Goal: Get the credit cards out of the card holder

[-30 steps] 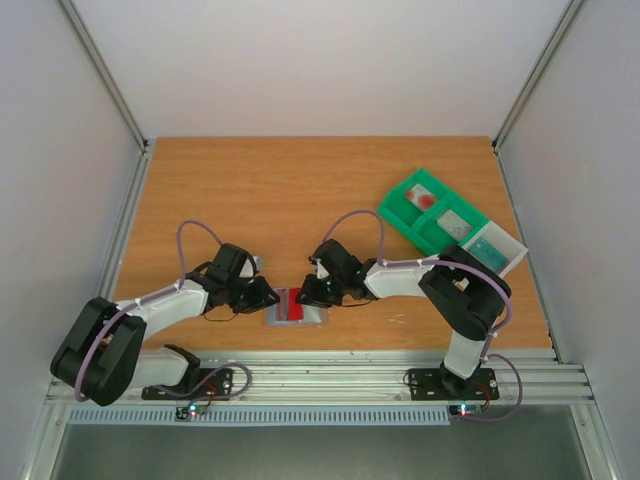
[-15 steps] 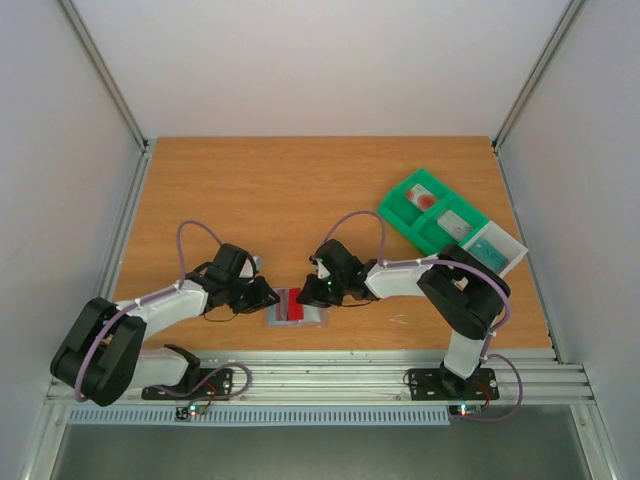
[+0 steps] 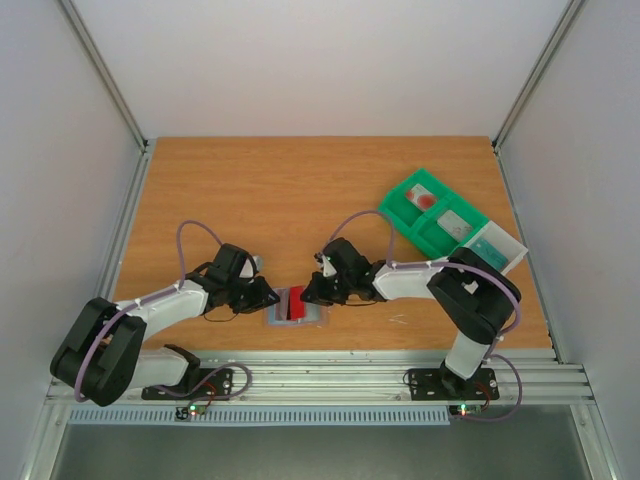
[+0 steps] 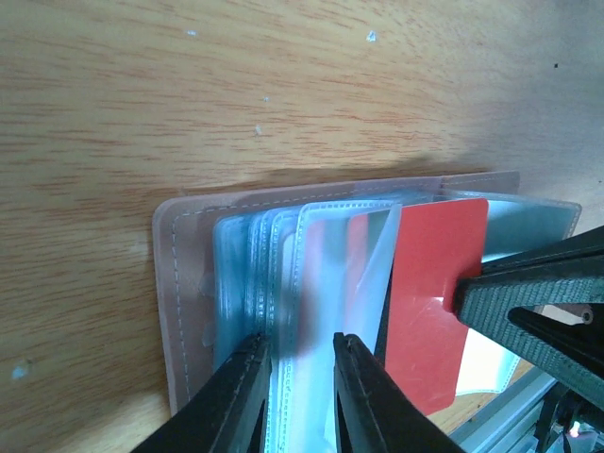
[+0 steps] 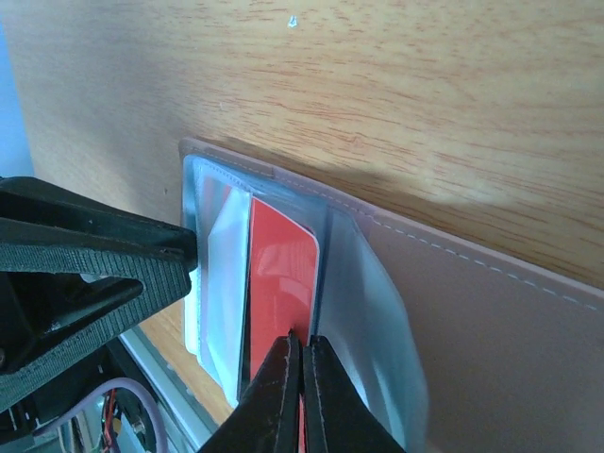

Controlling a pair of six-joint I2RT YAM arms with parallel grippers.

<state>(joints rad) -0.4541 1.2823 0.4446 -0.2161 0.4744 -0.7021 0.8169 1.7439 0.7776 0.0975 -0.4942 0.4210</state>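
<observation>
Near the table's front edge, between the two arms, holder lies spread open, tan outside down on the wood, clear sleeves fanned up from the spine. Left hand reaches in low from the left; its fingers are part open at the sleeves, not clamped on them. Right hand reaches in from the right, tips pressed together on one edge of red card. Red card sits tilted among the sleeves over the holder's middle, most of its face bare of plastic in the left wrist view, one rounded corner showing in the right wrist view; how much of it is inside a sleeve, cannot tell. No other card made out in the holder: sleeves too glossy and blurred. Green tray lies well apart toward the far right, angled, with small flat pieces in its compartments, one marked red, one grey.
</observation>
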